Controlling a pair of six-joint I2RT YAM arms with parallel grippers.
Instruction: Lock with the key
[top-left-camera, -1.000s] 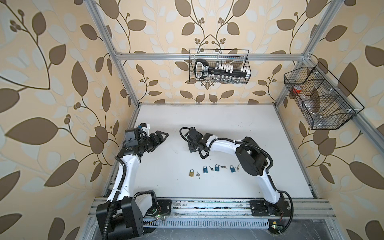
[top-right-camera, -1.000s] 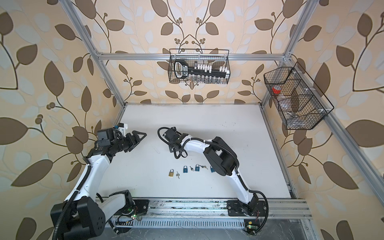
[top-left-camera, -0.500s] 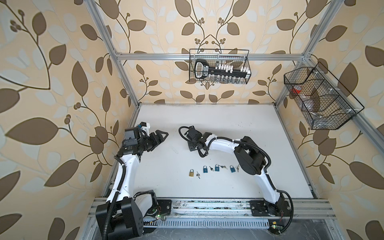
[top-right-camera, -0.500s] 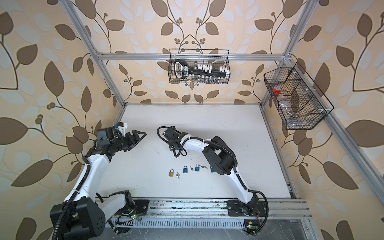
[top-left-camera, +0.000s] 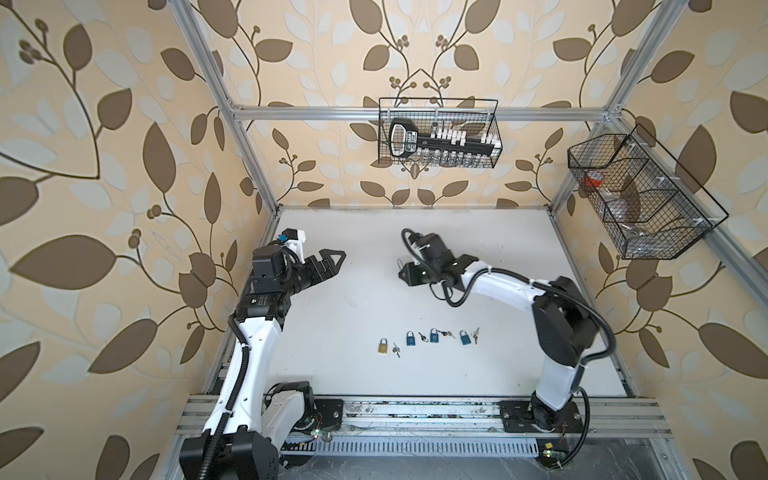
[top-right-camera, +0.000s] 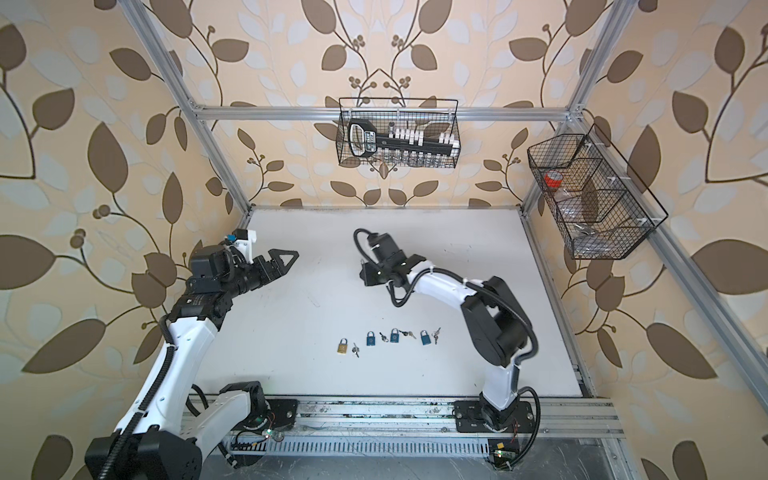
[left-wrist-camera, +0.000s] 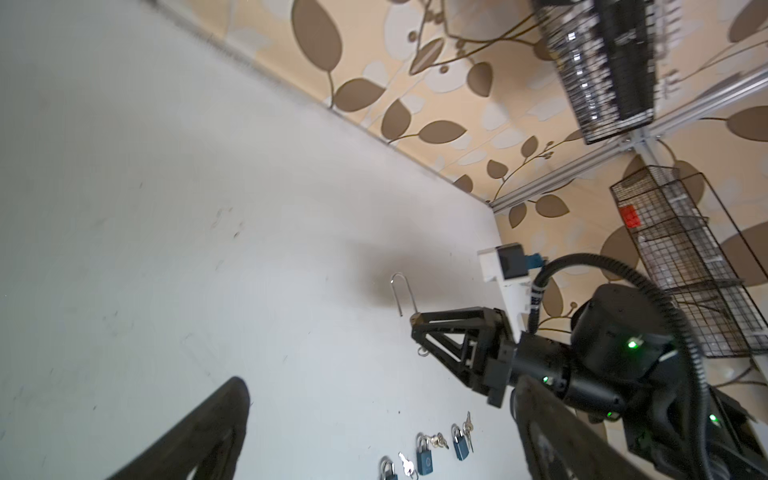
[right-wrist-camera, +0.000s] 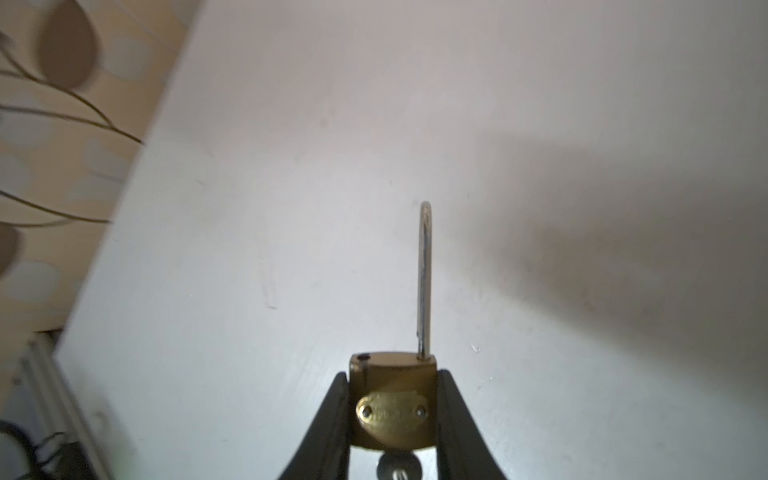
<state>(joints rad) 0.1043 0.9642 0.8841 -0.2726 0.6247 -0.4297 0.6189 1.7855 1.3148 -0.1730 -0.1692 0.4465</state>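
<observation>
- Brass padlock (right-wrist-camera: 392, 411) pinched tighter in right gripper (right-wrist-camera: 392, 376), with shackle (right-wrist-camera: 424, 282) out ahead, unlatched.
- Spread left gripper (top-left-camera: 338, 262) fully, empty, well apart from padlock.
- Likely freed it to press shackle home.

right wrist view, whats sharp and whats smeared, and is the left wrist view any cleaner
Right wrist view: the brass padlock is fairly sharp, the wallpaper at the edge is smeared, and a soft shadow crosses the table. Left wrist view: the wire basket is streaked by motion blur.
</observation>
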